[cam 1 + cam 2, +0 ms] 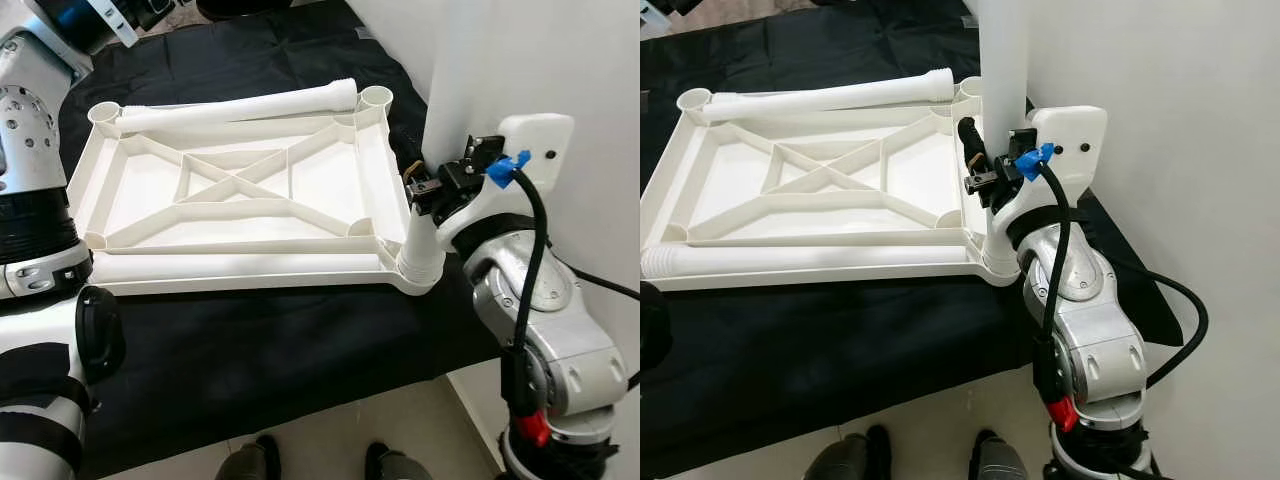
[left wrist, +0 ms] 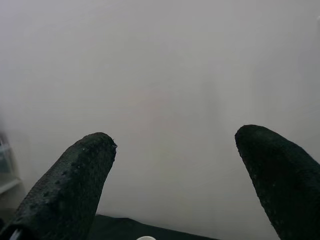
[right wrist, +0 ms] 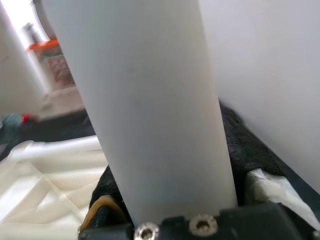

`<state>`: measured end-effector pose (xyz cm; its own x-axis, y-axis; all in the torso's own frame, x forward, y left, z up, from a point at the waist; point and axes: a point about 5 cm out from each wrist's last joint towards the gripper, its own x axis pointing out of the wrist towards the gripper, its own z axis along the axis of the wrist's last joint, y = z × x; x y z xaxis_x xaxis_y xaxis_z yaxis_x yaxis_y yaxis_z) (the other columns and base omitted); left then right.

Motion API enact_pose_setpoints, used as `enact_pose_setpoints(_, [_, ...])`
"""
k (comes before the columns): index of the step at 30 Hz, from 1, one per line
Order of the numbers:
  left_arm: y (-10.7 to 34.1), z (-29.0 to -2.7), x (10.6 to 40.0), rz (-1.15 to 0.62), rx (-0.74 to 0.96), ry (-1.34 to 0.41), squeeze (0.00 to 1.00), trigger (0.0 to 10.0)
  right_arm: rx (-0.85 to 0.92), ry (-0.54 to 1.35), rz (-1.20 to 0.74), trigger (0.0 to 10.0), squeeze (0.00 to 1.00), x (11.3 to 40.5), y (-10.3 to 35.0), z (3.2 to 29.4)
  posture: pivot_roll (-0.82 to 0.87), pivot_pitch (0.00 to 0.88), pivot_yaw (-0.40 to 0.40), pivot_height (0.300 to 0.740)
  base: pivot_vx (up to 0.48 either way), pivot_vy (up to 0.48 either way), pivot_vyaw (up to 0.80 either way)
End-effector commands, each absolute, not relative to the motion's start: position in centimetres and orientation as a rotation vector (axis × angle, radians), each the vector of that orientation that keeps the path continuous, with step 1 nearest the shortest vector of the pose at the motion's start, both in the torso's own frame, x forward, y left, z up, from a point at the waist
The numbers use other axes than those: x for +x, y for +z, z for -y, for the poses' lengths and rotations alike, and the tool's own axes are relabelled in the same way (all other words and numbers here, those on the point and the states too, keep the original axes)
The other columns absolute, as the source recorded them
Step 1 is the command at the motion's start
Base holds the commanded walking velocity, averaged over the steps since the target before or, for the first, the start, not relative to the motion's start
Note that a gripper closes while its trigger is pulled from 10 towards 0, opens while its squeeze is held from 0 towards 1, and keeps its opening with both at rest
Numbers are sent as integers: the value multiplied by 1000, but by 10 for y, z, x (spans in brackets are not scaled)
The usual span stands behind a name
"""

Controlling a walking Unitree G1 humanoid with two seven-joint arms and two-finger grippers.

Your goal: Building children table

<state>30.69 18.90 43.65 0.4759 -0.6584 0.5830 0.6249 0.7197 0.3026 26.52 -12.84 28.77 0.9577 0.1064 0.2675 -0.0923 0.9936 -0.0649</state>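
The white tabletop (image 1: 240, 190) lies upside down on a black cloth (image 1: 300, 340); an upright table leg (image 1: 1002, 110) stands in its near right corner socket, pinched by the right claw (image 1: 980, 165); three loose legs (image 1: 240, 105) lie along its far and near edges; the left claw (image 2: 175, 165) is spread, facing a pale wall (image 2: 160, 65)

One white tabletop (image 1: 240, 190) lies underside up on one black cloth (image 1: 300, 340). Four white legs — one upright (image 1: 1005, 60) in a corner socket, three lying along the frame, far (image 1: 240, 105) and near (image 1: 240, 268). Two shoes (image 1: 250, 462) at the floor edge — one person.
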Motion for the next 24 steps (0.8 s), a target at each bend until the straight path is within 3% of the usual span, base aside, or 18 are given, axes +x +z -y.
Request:
enact_pose_setpoints(1, [431,-195,306,726,1,-773,0,10000,-4,-69,-15,0,0,276,236,151,-54,264,43,740,0,0,0])
enact_pose_setpoints(13, [407,-208,316,676,-74,-732,0,10000,61,-72,10,0,0,277,232,147,-49,250,44,740,0,0,0])
enact_pose_setpoints(24, [380,-200,321,620,-76,-717,0,10000,-97,-34,67,0,0,279,234,134,-53,217,35,740,0,0,0])
